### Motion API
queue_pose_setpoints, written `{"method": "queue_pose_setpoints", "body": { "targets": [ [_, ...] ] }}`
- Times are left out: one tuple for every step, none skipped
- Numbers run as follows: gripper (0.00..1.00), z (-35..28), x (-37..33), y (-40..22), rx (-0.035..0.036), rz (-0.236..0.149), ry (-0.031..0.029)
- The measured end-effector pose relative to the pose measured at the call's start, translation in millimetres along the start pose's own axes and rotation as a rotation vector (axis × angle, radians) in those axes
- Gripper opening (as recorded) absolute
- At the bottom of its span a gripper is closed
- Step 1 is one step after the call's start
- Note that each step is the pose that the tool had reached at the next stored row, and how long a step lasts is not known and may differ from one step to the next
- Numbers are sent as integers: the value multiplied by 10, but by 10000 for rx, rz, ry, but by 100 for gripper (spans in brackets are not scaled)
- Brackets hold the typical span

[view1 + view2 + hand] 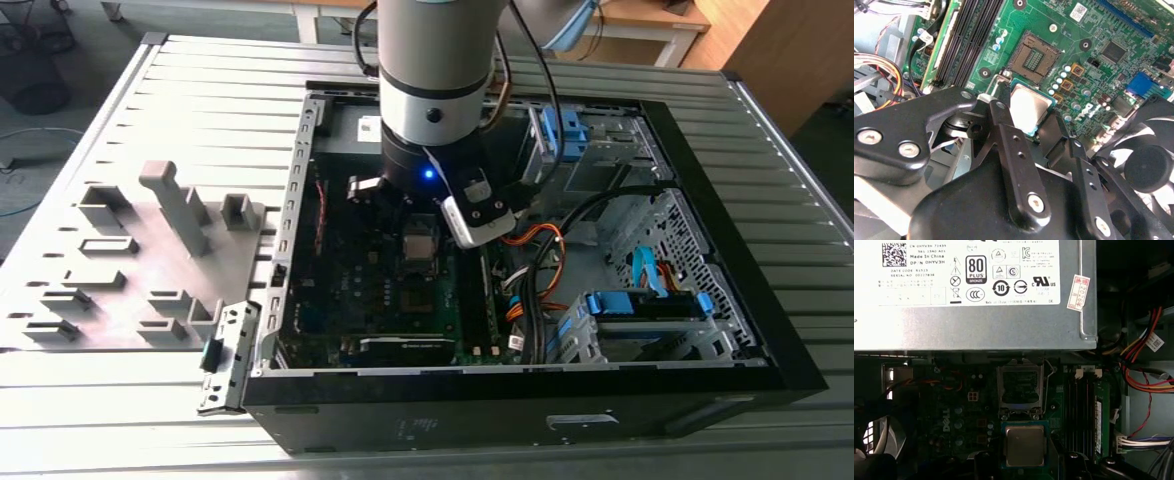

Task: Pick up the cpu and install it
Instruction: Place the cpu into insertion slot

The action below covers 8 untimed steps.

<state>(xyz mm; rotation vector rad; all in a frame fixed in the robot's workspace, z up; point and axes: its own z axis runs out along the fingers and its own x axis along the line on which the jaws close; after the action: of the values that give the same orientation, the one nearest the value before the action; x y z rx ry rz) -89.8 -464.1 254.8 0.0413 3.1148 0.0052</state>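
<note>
Clasping the flat, square, silvery-topped cpu (1026,105), the matte black gripper (1030,119) hangs near the open socket (1034,52).

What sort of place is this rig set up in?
Likely a lab or workshop test bench: an open computer case lies on a slatted metal table, a grey fixture tray beside it, desks behind. The gripper holds the cpu over the motherboard.

table (107,430): ribbed grey metal | floor (34,150): grey | furniture: wooden cabinet (787,50)
</note>
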Motion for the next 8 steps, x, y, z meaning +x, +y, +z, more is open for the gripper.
{"method": "queue_pose_setpoints", "body": {
  "targets": [
    [47,0,1,0,1,0,-1],
    [47,0,2,-1,-1,0,-5],
    [47,3,4,-7,-4,0,-14],
    [47,9,7,-19,-5,1,-21],
    [47,18,10,-35,-5,0,-21],
    [47,27,12,-51,-4,0,-21],
    [47,39,13,-69,-3,0,-21],
    [47,55,13,-87,-4,0,-21]
  ]
}}
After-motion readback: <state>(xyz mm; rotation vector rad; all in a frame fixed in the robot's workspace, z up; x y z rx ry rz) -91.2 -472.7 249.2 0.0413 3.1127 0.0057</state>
